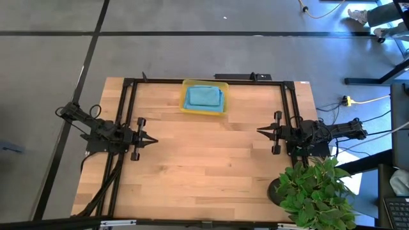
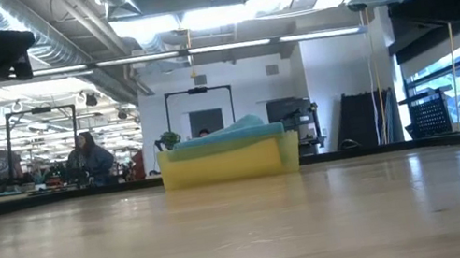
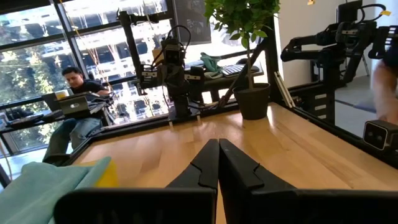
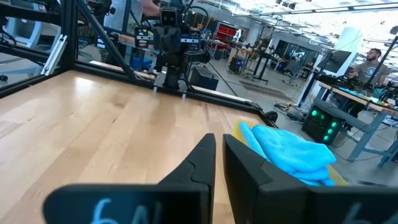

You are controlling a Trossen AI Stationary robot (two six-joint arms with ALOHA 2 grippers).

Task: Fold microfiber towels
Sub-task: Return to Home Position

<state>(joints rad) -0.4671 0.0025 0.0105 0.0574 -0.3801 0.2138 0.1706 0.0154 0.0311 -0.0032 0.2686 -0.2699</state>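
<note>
Folded teal towels (image 1: 203,96) sit in the yellow tray (image 1: 204,112); left pincer (image 1: 151,138) and right pincer (image 1: 261,131), both closed and empty, flank the tray, well apart; homing step, likely; next needs only parking.

High view straight down from well above, whole table (image 1: 204,160); low view at tabletop level, facing across to tray (image 2: 230,162) and room behind; left wrist view looks low over the wood toward right arm (image 3: 173,74), right wrist view toward left arm (image 4: 169,50); all four catch the towel (image 1: 203,96).
</note>
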